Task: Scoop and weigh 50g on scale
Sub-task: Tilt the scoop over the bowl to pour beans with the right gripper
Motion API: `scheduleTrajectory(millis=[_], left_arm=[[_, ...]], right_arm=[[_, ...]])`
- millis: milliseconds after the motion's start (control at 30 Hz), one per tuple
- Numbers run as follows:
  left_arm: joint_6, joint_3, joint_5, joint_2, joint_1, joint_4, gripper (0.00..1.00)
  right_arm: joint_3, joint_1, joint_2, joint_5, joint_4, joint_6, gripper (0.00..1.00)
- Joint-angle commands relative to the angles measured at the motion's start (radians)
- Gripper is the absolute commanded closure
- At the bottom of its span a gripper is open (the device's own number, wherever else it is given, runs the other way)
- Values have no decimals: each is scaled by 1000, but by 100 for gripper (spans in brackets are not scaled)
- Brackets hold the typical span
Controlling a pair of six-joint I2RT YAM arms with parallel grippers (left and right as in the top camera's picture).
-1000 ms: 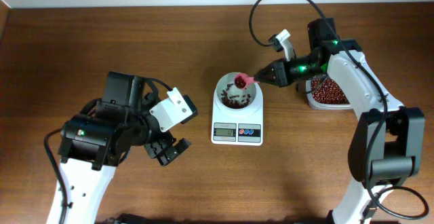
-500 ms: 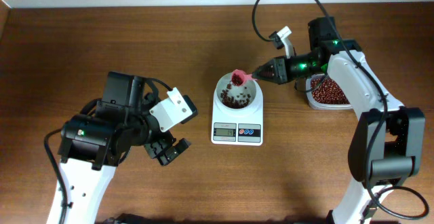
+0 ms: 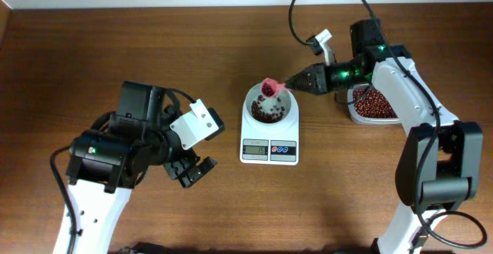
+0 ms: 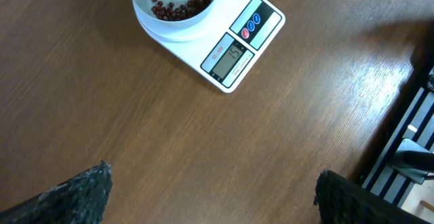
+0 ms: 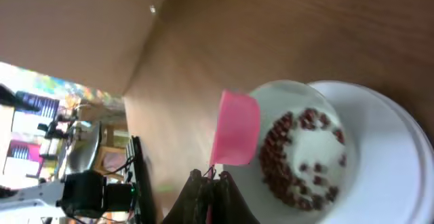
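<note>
Pouring seems in hand: closed right fingers [image 3: 296,82] hold the pink spoon [image 3: 269,87] over the far rim of the bowl [image 3: 249,106] on the scale [image 3: 269,140], where beans [image 3: 269,112] lie, so next comes more tipping of the spoon's beans into the bowl, while left fingers [image 4: 74,193] wait open.

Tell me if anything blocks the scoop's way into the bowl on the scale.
Nothing visible does. The right hand holds the pink scoop over the rim of the bowl on the scale; the bowl is open on top, with only beans inside. The open left hand is far aside.
</note>
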Motion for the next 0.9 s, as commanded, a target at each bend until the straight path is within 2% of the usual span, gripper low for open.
scheduleTrajectory(millis=[0,233,367,600,700,733,800,867], left_arm=[[19,-5,18,0,3,2,1],[19,-5,18,0,3,2,1],[19,-5,18,0,3,2,1],[19,-5,18,0,3,2,1],[19,-5,18,0,3,2,1],[19,-5,18,0,3,2,1],[19,-5,18,0,3,2,1],[19,-5,18,0,3,2,1]], right_arm=[[0,10,9,259,-16,126,96],[3,11,7,150,-1,97,96],[5,12,-31,151,0,74,96],[10,87,-124,386,-20,74,96],[10,129,-153,402,-24,54,96],[10,136,-157,451,-23,30,96],[10,147,-155,624,-63,79,96],[10,148,-162,565,-69,78,96]])
